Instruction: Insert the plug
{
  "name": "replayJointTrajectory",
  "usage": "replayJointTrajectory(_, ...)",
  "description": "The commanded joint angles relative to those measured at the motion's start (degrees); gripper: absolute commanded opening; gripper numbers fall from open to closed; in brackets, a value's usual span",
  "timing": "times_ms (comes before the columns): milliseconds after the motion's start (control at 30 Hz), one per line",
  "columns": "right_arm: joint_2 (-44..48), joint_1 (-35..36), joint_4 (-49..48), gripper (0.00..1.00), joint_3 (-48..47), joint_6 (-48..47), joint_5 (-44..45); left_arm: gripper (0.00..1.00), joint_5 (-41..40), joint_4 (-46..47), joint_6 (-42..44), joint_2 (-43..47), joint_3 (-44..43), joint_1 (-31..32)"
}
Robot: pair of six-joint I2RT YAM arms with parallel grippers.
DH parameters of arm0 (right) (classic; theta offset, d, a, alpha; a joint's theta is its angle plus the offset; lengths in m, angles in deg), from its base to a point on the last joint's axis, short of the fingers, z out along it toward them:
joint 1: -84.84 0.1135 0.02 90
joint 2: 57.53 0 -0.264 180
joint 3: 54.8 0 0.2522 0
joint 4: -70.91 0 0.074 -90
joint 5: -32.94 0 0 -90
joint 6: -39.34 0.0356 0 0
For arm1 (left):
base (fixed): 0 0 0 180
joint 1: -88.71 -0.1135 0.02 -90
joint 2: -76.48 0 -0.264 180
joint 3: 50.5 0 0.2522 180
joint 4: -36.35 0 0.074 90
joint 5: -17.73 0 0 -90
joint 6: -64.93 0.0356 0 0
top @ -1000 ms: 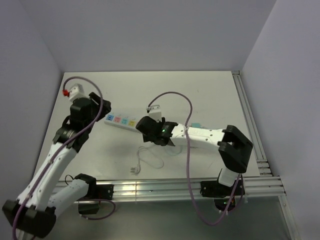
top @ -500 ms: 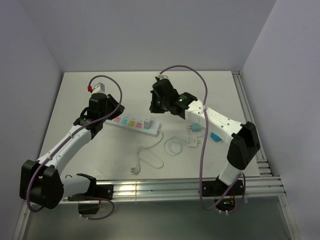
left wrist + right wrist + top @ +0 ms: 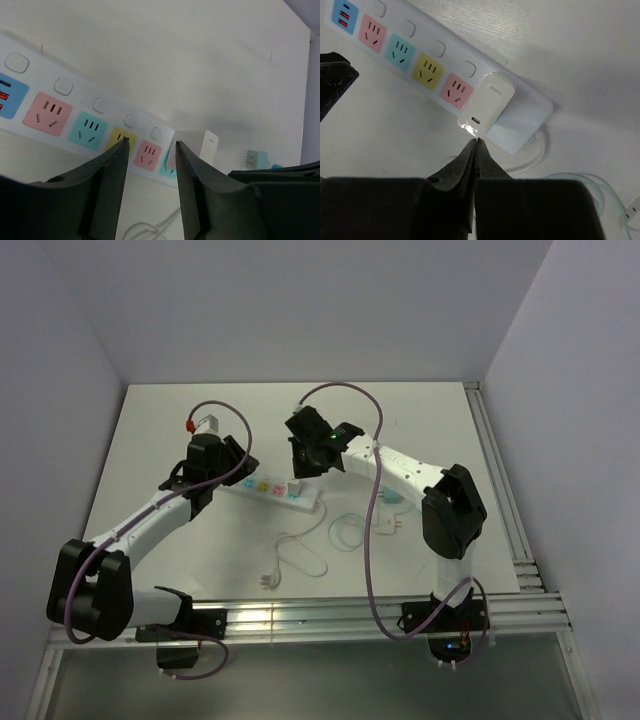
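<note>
A white power strip [image 3: 262,486] with coloured sockets lies mid-table. The white plug [image 3: 295,487], a square charger block, stands in the socket at its right end. My right gripper [image 3: 477,140] is shut with nothing in it. Its tips hang at the near edge of the plug [image 3: 487,104]; I cannot tell whether they touch it. In the top view the right gripper [image 3: 298,468] is just behind the plug. My left gripper [image 3: 150,143] is open above the strip [image 3: 75,117], its jaws framing a pink socket, with the plug [image 3: 195,146] behind its right finger.
A teal adapter [image 3: 392,497] lies right of the strip. A thin white cable [image 3: 300,556] runs from the strip to a loose plug [image 3: 268,580] near the front edge. A pale blue cable loop [image 3: 348,532] lies beside it. Aluminium rails [image 3: 500,490] border the right side.
The right gripper let go of the plug, lifted away toward the back, shut, and has now come back toward it. The left gripper has come lower and a little to the right above the strip.
</note>
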Motion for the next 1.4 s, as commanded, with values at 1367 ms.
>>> replayJointTrajectory(1367,-13.34,1.15,10.22,0.0,-15.32,-2.26,3.17,0.47,0.45,8.95,-3.72,-8.77,4.33,0.2)
